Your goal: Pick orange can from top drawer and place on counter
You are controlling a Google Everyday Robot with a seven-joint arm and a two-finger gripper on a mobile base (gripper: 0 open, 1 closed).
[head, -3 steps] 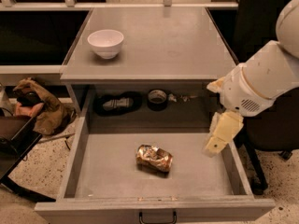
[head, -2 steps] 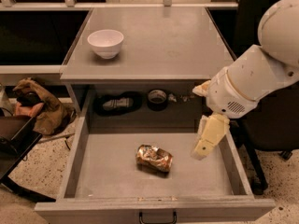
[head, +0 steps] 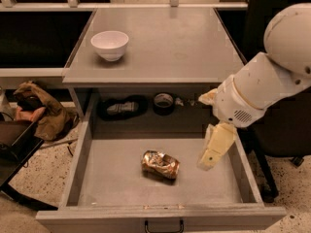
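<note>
The orange can (head: 161, 164), shiny, dented and gold-orange, lies on its side in the middle of the open top drawer (head: 77, 164). The drawer has grey sides and a small black handle (head: 164, 226) on its front. My gripper (head: 215, 148) hangs over the drawer's right part, to the right of the can and a little above the drawer floor, not touching the can. The white arm reaches in from the right. The grey counter (head: 180, 47) lies above the drawer.
A white bowl (head: 110, 44) stands on the counter's left part. A dark tape roll (head: 164, 102) and a black object (head: 121, 108) lie in the shaded back part of the drawer. A brown cloth heap (head: 41, 113) lies on the floor at left.
My gripper and arm have moved left and down, further over the drawer and closer to the can. The can has not moved.
</note>
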